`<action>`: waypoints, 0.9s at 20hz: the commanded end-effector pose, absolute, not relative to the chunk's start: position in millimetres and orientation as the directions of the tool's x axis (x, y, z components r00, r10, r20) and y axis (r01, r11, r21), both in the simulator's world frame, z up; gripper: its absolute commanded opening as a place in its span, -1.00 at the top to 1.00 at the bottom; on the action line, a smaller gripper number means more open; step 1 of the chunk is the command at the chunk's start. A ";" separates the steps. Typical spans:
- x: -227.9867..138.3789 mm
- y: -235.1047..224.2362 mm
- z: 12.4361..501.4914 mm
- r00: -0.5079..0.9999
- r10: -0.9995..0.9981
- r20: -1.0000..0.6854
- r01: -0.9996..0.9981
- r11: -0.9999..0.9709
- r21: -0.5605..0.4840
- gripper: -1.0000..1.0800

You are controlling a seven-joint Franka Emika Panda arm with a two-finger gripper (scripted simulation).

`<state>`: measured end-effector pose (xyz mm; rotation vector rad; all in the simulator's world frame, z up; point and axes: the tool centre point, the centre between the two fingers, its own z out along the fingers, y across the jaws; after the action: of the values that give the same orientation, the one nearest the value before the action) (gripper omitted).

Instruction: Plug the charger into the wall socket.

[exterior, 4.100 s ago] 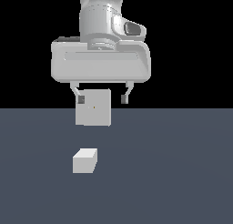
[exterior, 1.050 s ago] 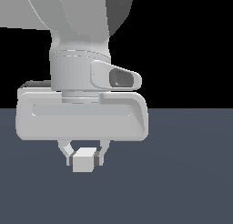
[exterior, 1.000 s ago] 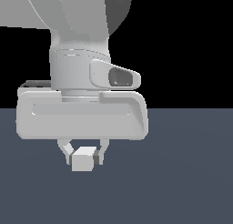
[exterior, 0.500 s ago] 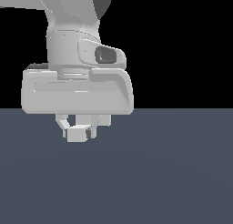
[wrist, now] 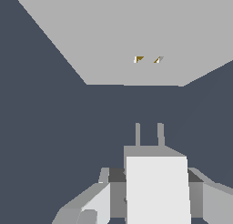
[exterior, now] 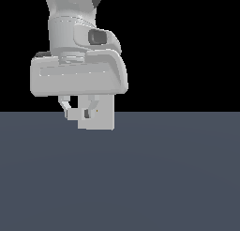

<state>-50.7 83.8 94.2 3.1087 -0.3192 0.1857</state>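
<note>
Holding the charger (wrist: 157,189) up in front of the socket (wrist: 136,36).

Gripper (exterior: 79,113) hanging left of centre in the exterior view, just above the dark floor's (exterior: 140,178) horizon, jaws pinching the charger from both sides. Socket plate peeking out behind the fingers (exterior: 68,108) in that view, pale square with a tiny yellowish dot, standing at the floor's far edge. In the wrist view, charger's two prongs (wrist: 149,134) pointing toward the plate's two small yellowish slots (wrist: 148,59), roughly lining up with them, dark gap lying between prongs and plate. No containers showing.
</note>
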 end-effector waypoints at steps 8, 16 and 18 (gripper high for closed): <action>-45.8 85.0 100.1 0.969 -0.218 0.118 -0.220 -0.976 0.000 1.00; -33.1 82.1 100.1 0.969 -0.218 0.118 -0.219 -0.976 0.000 1.00; -26.0 80.4 100.1 0.969 -0.218 0.118 -0.219 -0.976 0.000 1.00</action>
<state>-31.1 81.8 100.0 3.1044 -0.3444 0.1834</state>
